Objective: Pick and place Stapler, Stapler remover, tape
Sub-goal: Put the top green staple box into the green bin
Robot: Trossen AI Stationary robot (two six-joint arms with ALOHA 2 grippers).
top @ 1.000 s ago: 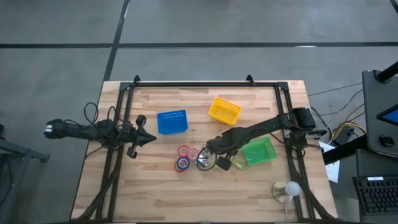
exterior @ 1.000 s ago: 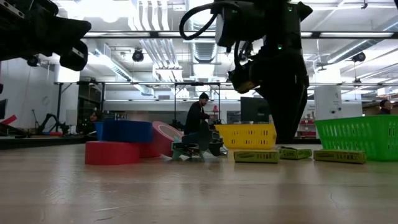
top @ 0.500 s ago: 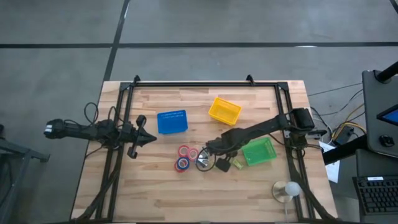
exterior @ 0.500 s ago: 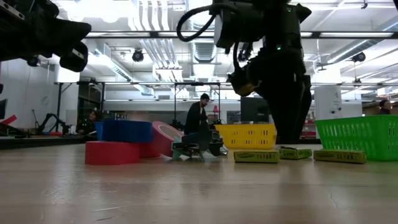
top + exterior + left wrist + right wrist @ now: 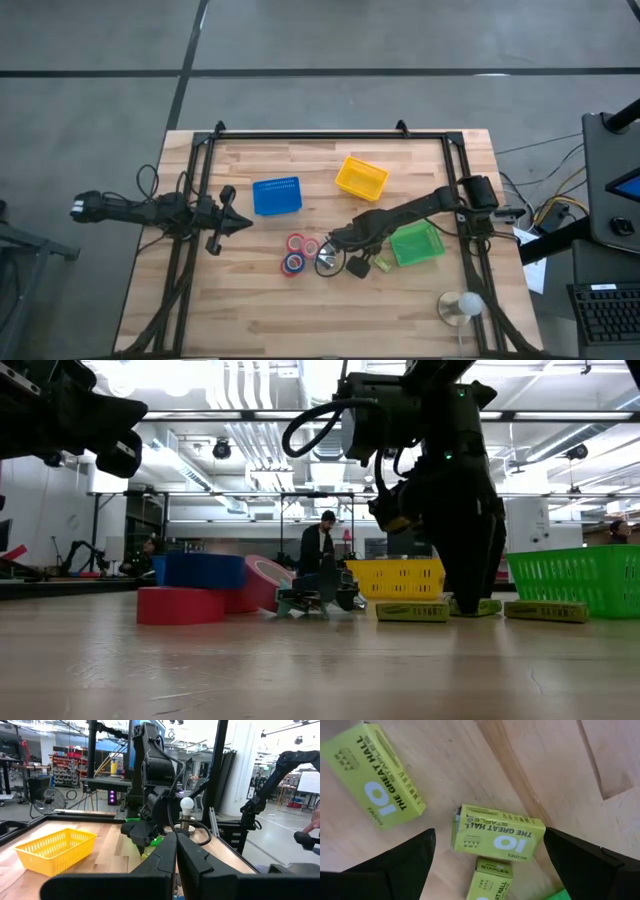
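Note:
Four tape rolls (image 5: 296, 252) lie in a cluster at the table's middle; in the low view they are two red ones (image 5: 180, 605), a blue one (image 5: 205, 570) and a pinkish one (image 5: 262, 582). Beside them lie dark and silvery metal pieces (image 5: 327, 258); which of them is the stapler or the stapler remover I cannot tell. My right gripper (image 5: 487, 840) points down, open, with its fingers (image 5: 400, 865) on either side of a yellow-green staple box (image 5: 497, 839), clear of it. My left gripper (image 5: 176, 860) hovers shut at the table's left (image 5: 238, 223).
Two more staple boxes (image 5: 375, 780) (image 5: 490, 880) lie on the wood around the middle one. A green basket (image 5: 415, 243) stands just right of my right gripper, a yellow basket (image 5: 361, 177) and a blue basket (image 5: 277, 195) farther back. A white lamp (image 5: 460, 305) stands near right.
My right gripper has come down a little toward the staple boxes, still open. Nothing on the table has moved.

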